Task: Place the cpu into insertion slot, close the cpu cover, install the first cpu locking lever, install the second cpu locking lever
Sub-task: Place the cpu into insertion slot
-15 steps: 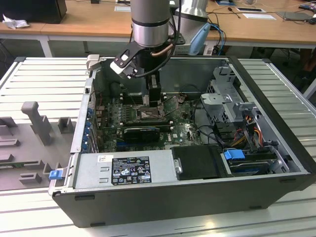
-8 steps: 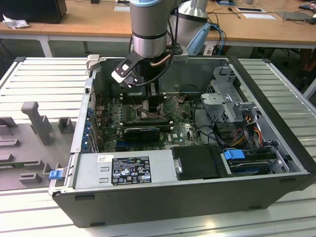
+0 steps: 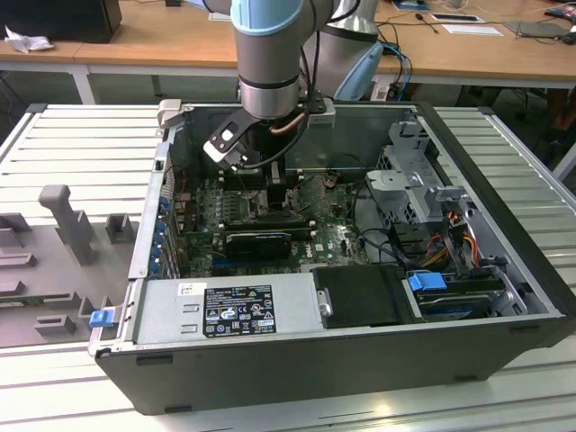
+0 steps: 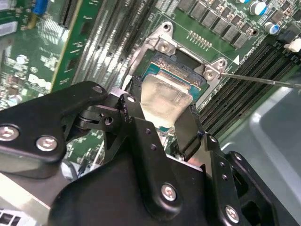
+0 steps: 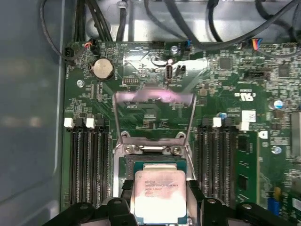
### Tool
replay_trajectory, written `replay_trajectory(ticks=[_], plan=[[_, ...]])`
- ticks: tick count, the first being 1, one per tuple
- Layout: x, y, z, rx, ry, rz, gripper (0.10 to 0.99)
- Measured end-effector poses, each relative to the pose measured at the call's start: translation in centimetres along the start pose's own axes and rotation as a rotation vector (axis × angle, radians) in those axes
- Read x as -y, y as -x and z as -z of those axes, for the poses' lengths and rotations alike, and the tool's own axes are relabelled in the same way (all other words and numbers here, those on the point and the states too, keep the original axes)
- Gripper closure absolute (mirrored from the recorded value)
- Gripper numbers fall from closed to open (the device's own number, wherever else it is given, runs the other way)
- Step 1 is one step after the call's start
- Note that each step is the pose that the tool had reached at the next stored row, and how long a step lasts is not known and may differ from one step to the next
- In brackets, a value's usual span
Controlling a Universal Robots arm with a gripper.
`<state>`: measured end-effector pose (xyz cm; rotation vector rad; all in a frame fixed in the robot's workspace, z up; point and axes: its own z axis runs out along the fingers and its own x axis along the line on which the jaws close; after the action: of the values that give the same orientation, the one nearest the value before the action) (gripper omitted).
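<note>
Gripper [image 5: 160,200] was clamped on the cpu [image 5: 161,188], one black finger against each side edge, chip flat w/ its metal top up. Second wrist view showed the same grip, cpu [image 4: 165,96] between the tips. Chip sat directly over the insertion slot [image 5: 157,165], whose far edge showed just beyond it. Couldn't tell if the chip touched the slot or hung just above it. The cpu cover [image 5: 155,97] stood upright, open, behind the slot. Thin locking lever [image 4: 263,80] stuck out sideways from the slot frame's corner. Memory slots [image 5: 89,160] ran along both sides of the socket on the motherboard [image 5: 225,70].

In the exterior view the open pc case [image 3: 360,369] held the board, a long black card [image 3: 259,241] and a grey psu [image 3: 225,306]. The arm reached down inside it, gripper [image 3: 274,184] low over the board, fingers visible below the wrist, chip not. Near edge of the chip was cut off by the gripper body in the first wrist view.
</note>
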<state>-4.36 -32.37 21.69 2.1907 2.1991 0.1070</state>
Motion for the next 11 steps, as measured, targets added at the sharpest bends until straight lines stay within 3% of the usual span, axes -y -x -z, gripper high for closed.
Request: replay_trajectory(ticks=[11], plan=[[0.07, -0.1, -1.1, 0.0007, 0.0, -0.007, 0.561]])
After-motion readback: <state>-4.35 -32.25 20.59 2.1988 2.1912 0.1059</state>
